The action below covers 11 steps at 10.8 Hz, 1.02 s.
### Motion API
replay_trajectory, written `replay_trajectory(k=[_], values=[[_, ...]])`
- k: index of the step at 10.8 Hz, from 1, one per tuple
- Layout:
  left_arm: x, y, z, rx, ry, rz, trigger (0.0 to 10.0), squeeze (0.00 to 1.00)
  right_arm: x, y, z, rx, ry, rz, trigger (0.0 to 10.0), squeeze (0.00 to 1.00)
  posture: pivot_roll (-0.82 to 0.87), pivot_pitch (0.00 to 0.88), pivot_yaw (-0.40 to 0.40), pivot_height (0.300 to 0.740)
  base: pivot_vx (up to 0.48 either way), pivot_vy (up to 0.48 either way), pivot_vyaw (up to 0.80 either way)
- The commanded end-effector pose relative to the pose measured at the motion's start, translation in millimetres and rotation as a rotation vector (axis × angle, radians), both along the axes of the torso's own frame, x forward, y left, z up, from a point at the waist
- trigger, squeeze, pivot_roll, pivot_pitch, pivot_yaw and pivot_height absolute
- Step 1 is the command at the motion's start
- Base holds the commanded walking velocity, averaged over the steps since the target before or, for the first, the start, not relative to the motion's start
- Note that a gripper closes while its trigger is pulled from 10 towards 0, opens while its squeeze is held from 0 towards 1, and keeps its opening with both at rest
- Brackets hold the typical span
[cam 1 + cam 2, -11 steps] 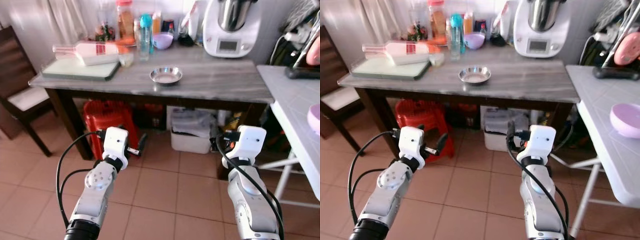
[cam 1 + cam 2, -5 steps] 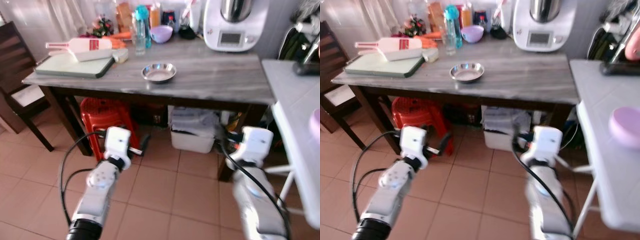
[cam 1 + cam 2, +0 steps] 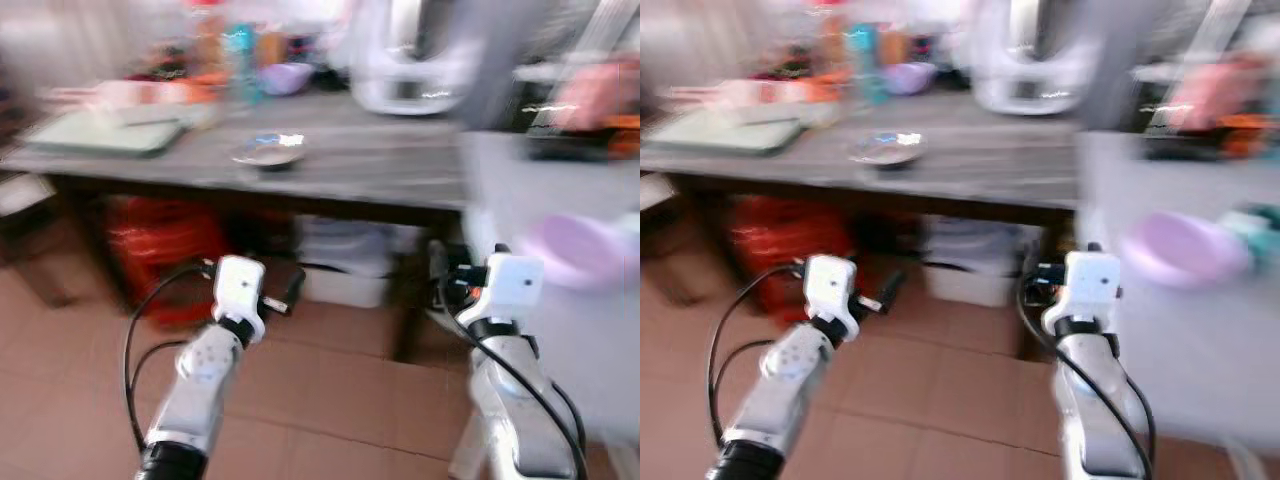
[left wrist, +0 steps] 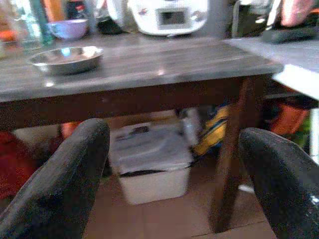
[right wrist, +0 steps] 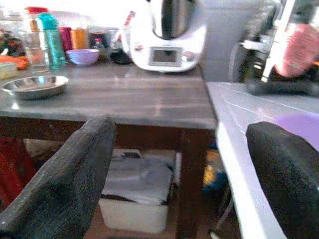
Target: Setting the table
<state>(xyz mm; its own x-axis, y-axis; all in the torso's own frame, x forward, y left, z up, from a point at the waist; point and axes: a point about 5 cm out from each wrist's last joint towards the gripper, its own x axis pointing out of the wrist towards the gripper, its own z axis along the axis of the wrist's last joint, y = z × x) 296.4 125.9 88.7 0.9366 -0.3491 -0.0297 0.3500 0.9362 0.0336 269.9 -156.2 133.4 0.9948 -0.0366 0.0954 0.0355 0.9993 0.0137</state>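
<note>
Steel bowl (image 4: 66,58) on table (image 4: 149,69), well beyond both jaws, spread empty.

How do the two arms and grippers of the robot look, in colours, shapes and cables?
Both arms are silver, with round joints and a white boxy wrist block. Black cables loop beside each arm. The left gripper and the right gripper each have two long, rounded black fingers of matte, grainy surface.
</note>
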Motion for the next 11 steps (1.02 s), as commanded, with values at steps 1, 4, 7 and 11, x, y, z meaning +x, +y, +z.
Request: replay_trajectory(k=[1,4,7,11], values=[[2.5,0.4,5.7,-0.007,-0.013,-0.004,10.0,0.00,-0.1,1.5,5.4,-0.006,-0.018,0.013,10.0,0.00,-0.05,0.012,0.019,0.740,0.000,-0.262,0.00],[2.3,-2.6,8.5,-0.015,-0.020,-0.009,10.0,0.00,-0.9,0.7,6.6,-0.009,-0.019,0.009,10.0,0.00,-0.05,0.015,0.017,0.740,0.000,-0.260,0.00],[2.2,-3.9,9.3,-0.014,-0.021,-0.017,10.0,0.00,-0.5,1.7,6.4,-0.005,-0.017,0.005,10.0,0.00,-0.05,0.016,0.023,0.740,0.000,-0.263,0.00],[2.7,-5.8,9.0,-0.019,-0.016,-0.021,10.0,0.00,0.9,3.9,6.9,0.000,-0.019,0.005,10.0,0.00,-0.05,0.017,0.026,0.740,0.000,-0.226,0.00]])
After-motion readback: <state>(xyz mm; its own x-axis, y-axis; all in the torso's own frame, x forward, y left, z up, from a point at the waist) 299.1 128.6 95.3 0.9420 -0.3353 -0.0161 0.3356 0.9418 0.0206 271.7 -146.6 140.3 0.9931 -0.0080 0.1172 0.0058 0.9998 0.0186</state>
